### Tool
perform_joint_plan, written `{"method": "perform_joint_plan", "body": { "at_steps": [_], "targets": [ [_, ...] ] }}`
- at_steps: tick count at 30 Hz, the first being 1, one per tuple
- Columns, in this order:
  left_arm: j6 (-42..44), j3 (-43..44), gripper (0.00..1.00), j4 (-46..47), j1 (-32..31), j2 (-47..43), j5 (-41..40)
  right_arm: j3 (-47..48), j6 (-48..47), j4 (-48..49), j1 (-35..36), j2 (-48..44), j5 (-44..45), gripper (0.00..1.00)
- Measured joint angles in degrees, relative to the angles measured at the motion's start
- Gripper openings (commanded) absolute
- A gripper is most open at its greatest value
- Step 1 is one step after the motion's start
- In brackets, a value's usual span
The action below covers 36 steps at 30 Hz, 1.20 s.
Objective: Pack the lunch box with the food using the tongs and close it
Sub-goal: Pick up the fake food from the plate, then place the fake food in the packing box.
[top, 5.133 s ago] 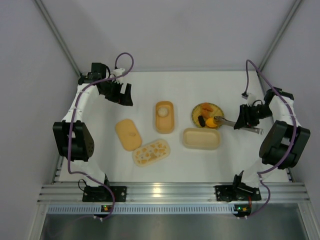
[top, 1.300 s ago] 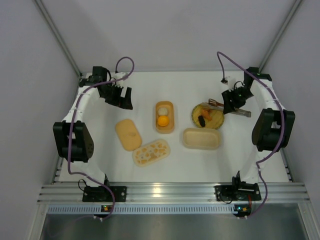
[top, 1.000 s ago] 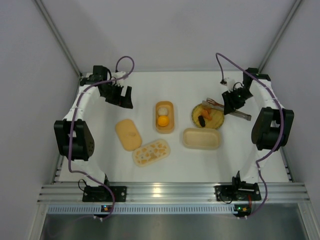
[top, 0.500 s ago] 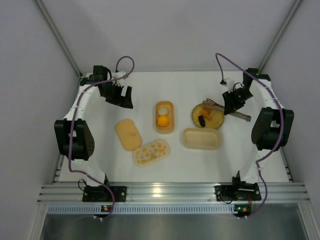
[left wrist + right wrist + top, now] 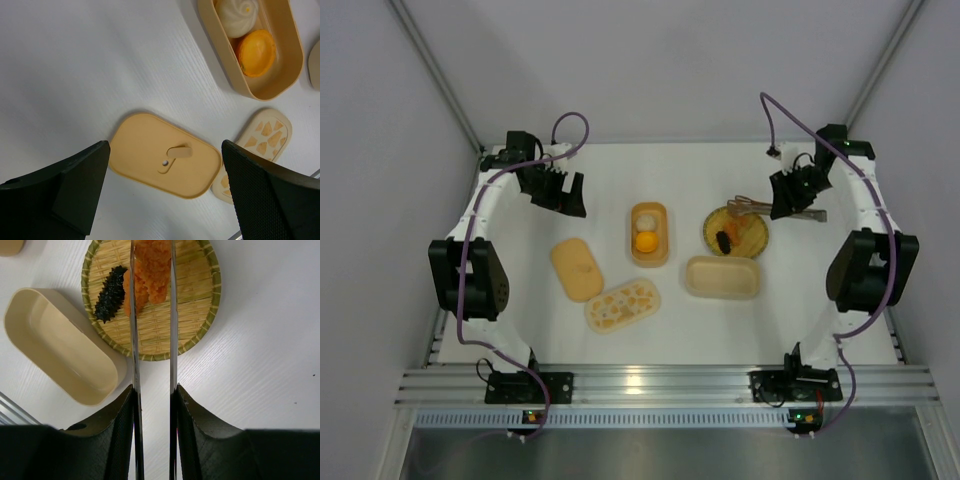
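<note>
The right pincer [image 5: 790,196] is clamped on the tongs [image 5: 748,206] at the far right of the desk [image 5: 610,170], just beyond the plate [image 5: 760,240]. The tongs' slim ends reach left over the plate's far rim. On the plate lie orange chunks [image 5: 744,226] and a dark piece [image 5: 723,240]. The left pincer [image 5: 568,200] hangs at the far left with its fingers wide apart and nothing in them. In the middle stands a box [image 5: 663,248] with a whitish ball [image 5: 645,220] and an orange ball [image 5: 645,242] inside. An empty box [image 5: 722,277] sits just on the near side of the plate. A plain lid [image 5: 577,268] and a patterned lid [image 5: 622,304] lie flat, near-left of the filled box.

From the left wrist, the two dark fingers [image 5: 75,185] stand well apart above the plain lid [image 5: 145,145]. The filled box [image 5: 280,75] is at the upper right with both balls in it. Part of the patterned lid [image 5: 260,140] shows at the right.

From the right wrist, the fingers [image 5: 125,440] press the two tong arms [image 5: 134,355] from both sides. The arms run nearly side by side, with a gap between them, up over the plate [image 5: 200,325]. The orange chunks [image 5: 152,265] lie between the arms, and the arm ends run out of the picture. The dark piece [image 5: 110,294] lies just left of the left arm. The empty box [image 5: 60,360] is beside the plate, touching its rim or nearly so.
</note>
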Motion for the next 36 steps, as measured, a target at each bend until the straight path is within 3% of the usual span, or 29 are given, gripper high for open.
{"method": "perform_joint_plan", "body": {
  "at_steps": [12, 28, 36],
  "targets": [
    [-0.02, 0.00, 0.98, 0.00, 0.00, 0.00, 0.66, -2.75, -0.31, -3.96, 0.22, -7.85, -3.17, 0.13],
    [0.02, -0.59, 0.98, -0.50, 0.00, 0.00, 1.07, -24.46, 0.02, -5.33, 9.94, -25.11, -6.49, 0.13],
    [0.22, -0.76, 0.98, -0.85, 0.00, 0.00, 1.07, -30.64, 2.97, -3.08, 11.56, -27.23, -6.40, 0.17]
  ]
}}
